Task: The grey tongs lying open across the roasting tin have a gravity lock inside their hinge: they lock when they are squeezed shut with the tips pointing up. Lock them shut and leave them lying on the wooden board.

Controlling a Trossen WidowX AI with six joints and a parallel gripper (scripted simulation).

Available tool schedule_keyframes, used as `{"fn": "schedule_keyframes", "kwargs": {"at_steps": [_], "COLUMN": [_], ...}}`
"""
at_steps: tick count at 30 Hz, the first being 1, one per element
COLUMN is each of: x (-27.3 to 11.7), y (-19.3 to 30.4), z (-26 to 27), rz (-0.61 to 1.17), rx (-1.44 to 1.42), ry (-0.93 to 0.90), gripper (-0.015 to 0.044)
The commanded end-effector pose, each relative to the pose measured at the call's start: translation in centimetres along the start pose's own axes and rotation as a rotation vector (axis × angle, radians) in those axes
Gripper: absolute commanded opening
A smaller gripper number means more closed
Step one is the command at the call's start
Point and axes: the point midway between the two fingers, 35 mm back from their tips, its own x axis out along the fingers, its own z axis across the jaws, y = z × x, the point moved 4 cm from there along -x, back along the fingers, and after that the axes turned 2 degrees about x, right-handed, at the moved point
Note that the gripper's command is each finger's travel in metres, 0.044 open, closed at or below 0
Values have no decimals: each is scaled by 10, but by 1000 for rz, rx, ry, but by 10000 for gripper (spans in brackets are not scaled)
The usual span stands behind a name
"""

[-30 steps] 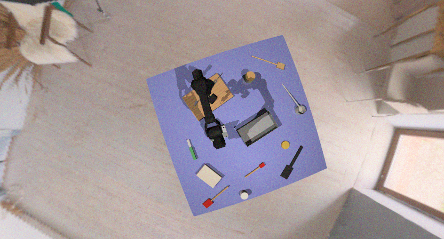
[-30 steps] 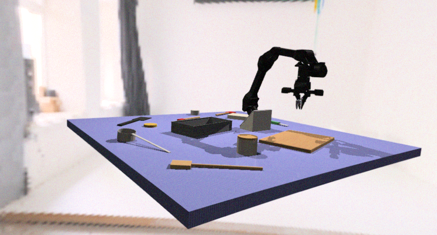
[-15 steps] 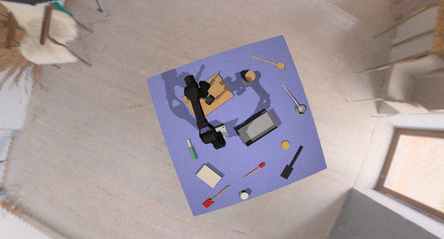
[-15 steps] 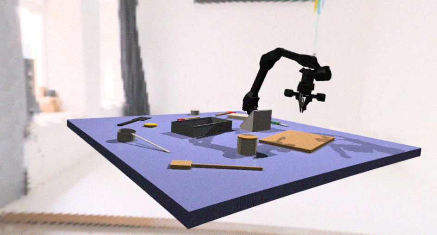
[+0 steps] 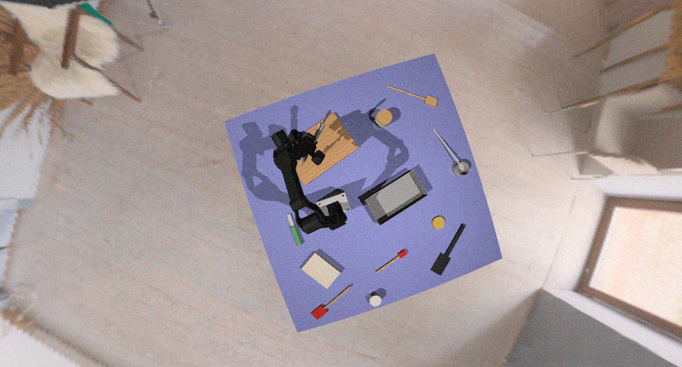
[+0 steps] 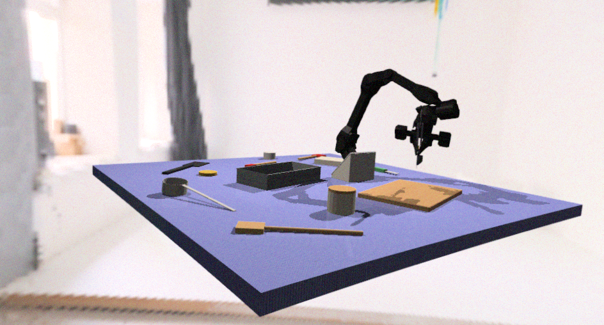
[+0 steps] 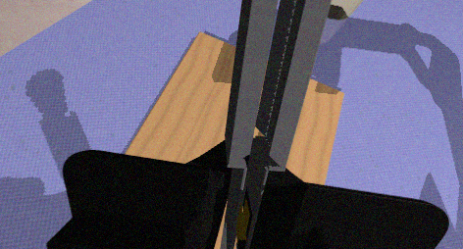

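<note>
My gripper [image 5: 310,147] [image 6: 418,150] [image 7: 240,143] is shut on the grey tongs [image 5: 322,124] [image 7: 247,86], held in the air above the wooden board [image 5: 308,175] [image 6: 378,192] [image 7: 172,111]. In the wrist view the two tong arms run side by side with a narrow gap between them, up and away from the fingers. The fingers hide the part they grip, and I cannot tell whether the lock has caught. The board lies flat on the blue table, with shadows across it. The roasting tin [image 5: 403,209] [image 6: 253,179] has no tongs across it.
A grey wedge-shaped block [image 5: 339,199] [image 6: 365,168] stands between the board and the arm's base. A wooden-lidded canister [image 5: 383,116] [image 6: 341,202] stands beside the board. A wooden mallet-like tool [image 5: 430,100] [image 6: 250,228] and a small pan [image 5: 460,167] [image 6: 174,187] are farther off.
</note>
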Motion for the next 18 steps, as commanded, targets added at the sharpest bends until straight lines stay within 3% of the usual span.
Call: {"fn": "schedule_keyframes", "kwargs": {"at_steps": [1, 18], "x": [-5, -21], "y": [4, 28], "z": [-1, -11], "rz": [-114, -510], "rx": [16, 66], "ry": [-11, -70], "gripper": [-150, -150]}}
